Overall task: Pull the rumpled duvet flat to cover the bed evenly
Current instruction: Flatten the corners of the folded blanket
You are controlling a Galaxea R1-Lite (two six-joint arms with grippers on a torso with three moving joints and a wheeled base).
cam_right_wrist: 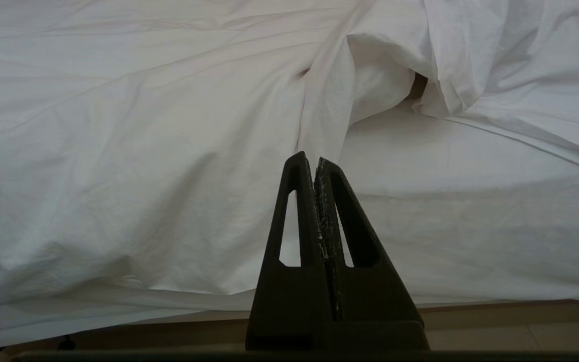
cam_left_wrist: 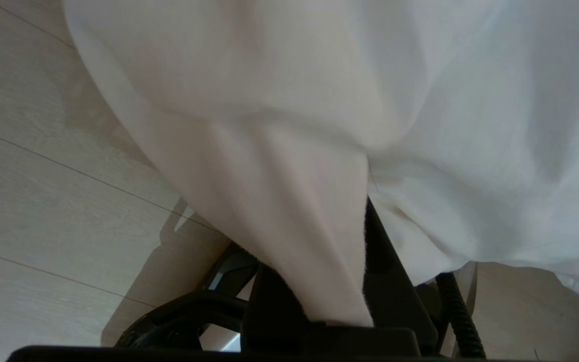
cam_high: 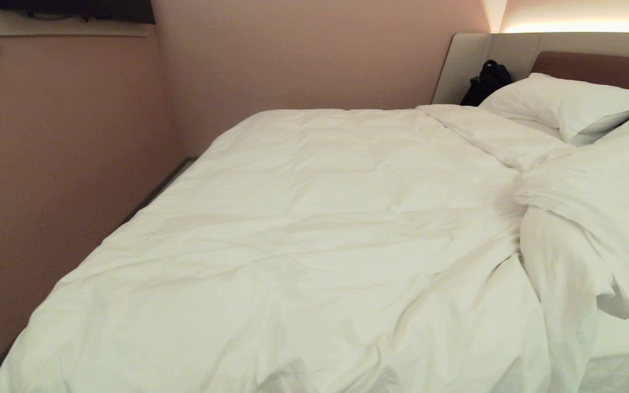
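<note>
Room: pinkish-beige walls meet in a corner behind the bed; pale wood-look plank floor shows below the left wrist.
Bed: wide low bed with a padded light-grey and brown headboard; bare white sheeted mattress lies exposed on its right side.
Duvet: one thick, puffy white duvet, softly creased, flat over the left and middle, bunched in folds at the right.
Pillows: two plump white pillows by the headboard.
Bag: one dark bag against the headboard.
Left gripper: black fingers pinch a hanging fold of the duvet above the floor.
Right gripper: black fingers pressed together, holding nothing, near the bed's edge.
</note>
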